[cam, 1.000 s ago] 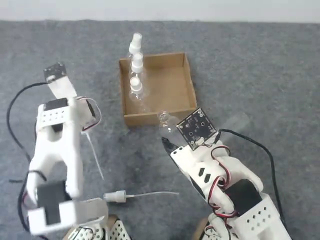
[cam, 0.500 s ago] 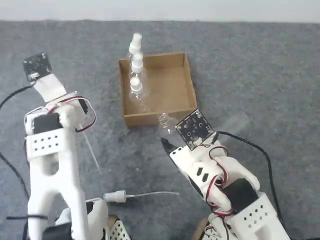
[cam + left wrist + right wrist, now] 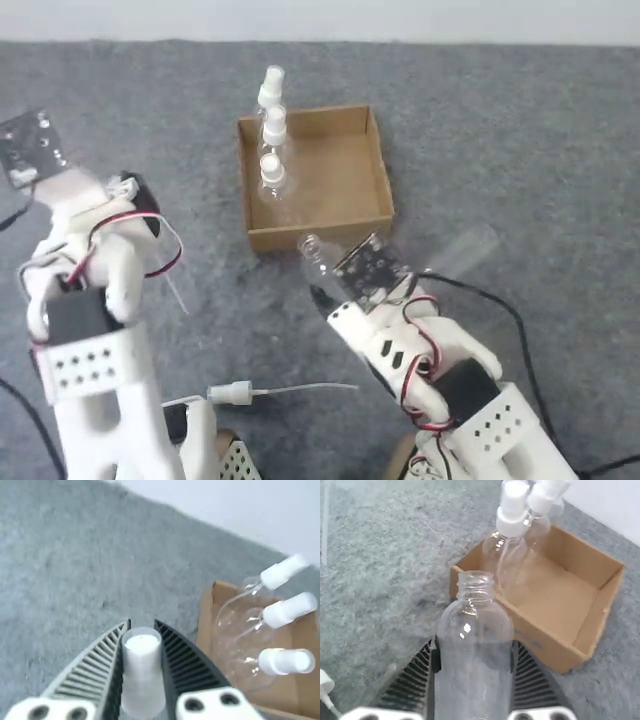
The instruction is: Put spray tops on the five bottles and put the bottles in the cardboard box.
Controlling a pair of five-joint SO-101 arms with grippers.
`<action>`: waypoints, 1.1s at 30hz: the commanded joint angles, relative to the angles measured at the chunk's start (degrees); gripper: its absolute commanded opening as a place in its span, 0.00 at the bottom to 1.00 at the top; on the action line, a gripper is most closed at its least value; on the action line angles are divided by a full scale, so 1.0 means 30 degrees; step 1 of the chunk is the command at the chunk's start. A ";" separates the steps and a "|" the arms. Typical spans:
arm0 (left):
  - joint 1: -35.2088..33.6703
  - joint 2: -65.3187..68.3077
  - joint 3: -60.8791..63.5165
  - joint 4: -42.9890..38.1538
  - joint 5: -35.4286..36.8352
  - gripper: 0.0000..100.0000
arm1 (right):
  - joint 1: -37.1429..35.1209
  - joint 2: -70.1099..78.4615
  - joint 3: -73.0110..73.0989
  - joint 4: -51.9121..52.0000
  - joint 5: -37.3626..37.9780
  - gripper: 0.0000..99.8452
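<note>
1. Grey carpet (image 3: 520, 130) covers the table; a white wall (image 3: 400, 18) runs along twelve o'clock.
2. The left arm (image 3: 90, 330) and right arm (image 3: 440, 370) are cut off at six o'clock; a clear bottle (image 3: 468, 246) at three is faint.
3. The cardboard box (image 3: 381, 165), at twelve, holds three capped bottles (image 3: 272, 180) along its nine o'clock wall.
4. The right gripper (image 3: 474, 647) clamps an uncapped bottle (image 3: 475, 605) at the box's six o'clock.
5. The left gripper (image 3: 141, 630) pinches a spray top (image 3: 142, 675) at the box's nine o'clock.
6. A loose spray top (image 3: 232, 393) with its tube lies at six.
</note>
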 commanded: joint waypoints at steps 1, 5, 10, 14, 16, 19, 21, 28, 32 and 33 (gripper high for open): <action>0.0059 -0.2286 -0.0425 0.0059 0.0205 0.01 | -0.0747 -0.0513 0.0615 -0.1714 0.0967 0.01; 0.0059 -0.3458 -0.0425 0.0029 0.0527 0.01 | -0.0777 -0.0513 0.0850 -0.2066 0.1084 0.01; 0.0147 -0.4777 -0.0454 -0.0322 0.2344 0.01 | -0.1509 -0.0513 0.0908 -0.2066 0.0996 0.01; 0.1465 -0.5802 -0.0425 -0.0527 0.3136 0.01 | -0.1832 -0.0513 0.0908 -0.2066 0.0908 0.01; 0.2374 -0.6330 -0.0425 -0.0821 0.3516 0.01 | -0.2007 -0.0513 0.0908 -0.2154 0.0908 0.01; 0.3077 -0.7092 -0.0337 -0.1465 0.4190 0.01 | -0.2359 -0.0513 0.0908 -0.2154 0.0908 0.01; 0.3194 -0.7502 -0.0308 -0.1846 0.4864 0.01 | -0.2623 -0.0513 0.0908 -0.2154 0.0908 0.01; 0.3223 -0.8293 -0.0249 -0.2022 0.6359 0.01 | -0.2711 -0.0513 0.1524 -0.3560 0.0908 0.01; 0.4659 -0.8381 0.0513 -0.2139 0.6330 0.01 | -0.2711 -0.0513 0.2227 -0.4938 0.1026 0.01; 0.5099 -0.8381 0.0718 -0.2139 0.6300 0.01 | -0.2711 -0.0513 0.2315 -0.5114 0.1026 0.01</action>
